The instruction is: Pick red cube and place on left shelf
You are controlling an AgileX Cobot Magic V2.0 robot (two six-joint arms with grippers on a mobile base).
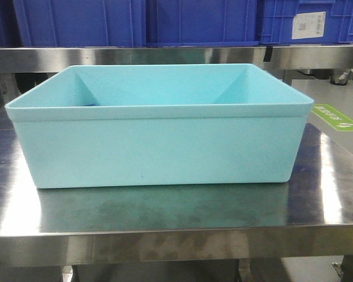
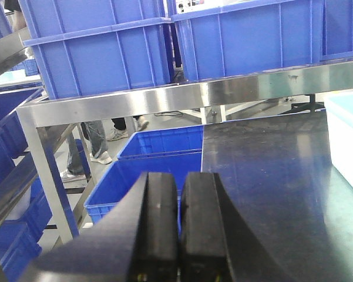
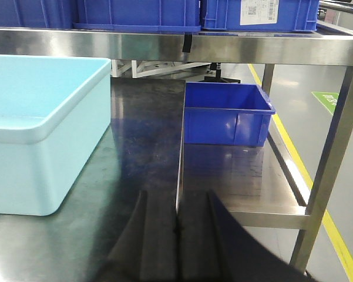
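The red cube shows in no view; the inside floor of the light-blue bin point(image 1: 158, 126) is hidden behind its front wall. At the far left of the left wrist view stands the left shelf point(image 2: 14, 182), a tilted steel rack with dark-blue crates. My left gripper point(image 2: 180, 179) is shut and holds nothing, hanging by the left edge of the steel table point(image 2: 264, 176). Over the table's right edge my right gripper point(image 3: 177, 197) is also shut and bare, to the right of the bin point(image 3: 41, 117).
A steel shelf point(image 1: 164, 56) crosses behind the bin and carries large blue crates point(image 1: 76, 20). Lower blue crates point(image 2: 158, 158) sit left of the table, another point(image 3: 226, 114) on a low steel shelf at the right. A person's legs point(image 2: 97, 141) stand behind.
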